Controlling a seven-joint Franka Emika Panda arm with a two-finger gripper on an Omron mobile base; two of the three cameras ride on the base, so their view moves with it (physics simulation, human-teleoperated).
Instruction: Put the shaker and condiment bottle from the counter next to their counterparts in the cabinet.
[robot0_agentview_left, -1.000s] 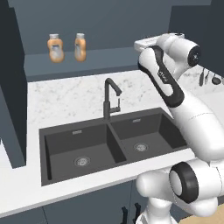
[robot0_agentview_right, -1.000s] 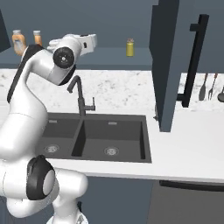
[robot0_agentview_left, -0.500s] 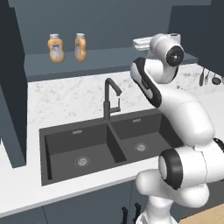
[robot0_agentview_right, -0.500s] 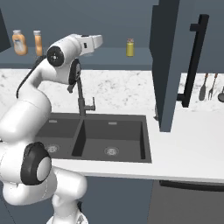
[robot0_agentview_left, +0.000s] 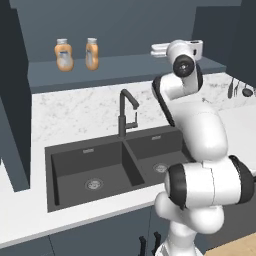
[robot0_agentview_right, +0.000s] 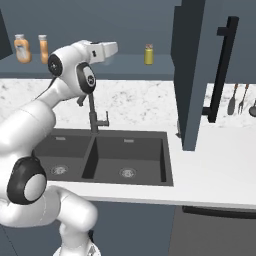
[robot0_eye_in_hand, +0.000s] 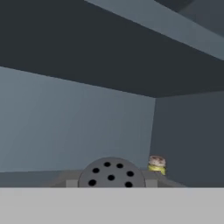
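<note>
Pincer (robot0_eye_in_hand: 111, 183), apparently clenched on shaker (robot0_eye_in_hand: 111, 173), has swung toward the yellow-green shaker (robot0_agentview_right: 148, 54).

The cabinet shelf (robot0_agentview_right: 135, 67) lies bare between two orange bottles (robot0_agentview_right: 31, 48) at one end and a yellow-green shaker (robot0_agentview_right: 148, 54) at the other. The open cabinet door (robot0_agentview_right: 192, 75) (with its long black handle) juts out over the counter (robot0_agentview_right: 150, 105), walling off the shaker's far side. A black faucet (robot0_agentview_left: 126, 114) rises behind the sink, below the shelf's front edge.

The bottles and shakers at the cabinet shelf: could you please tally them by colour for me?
Orange bottles: 2
Yellow-green shaker: 1
Dark-capped shaker: 1
Total: 4
</note>
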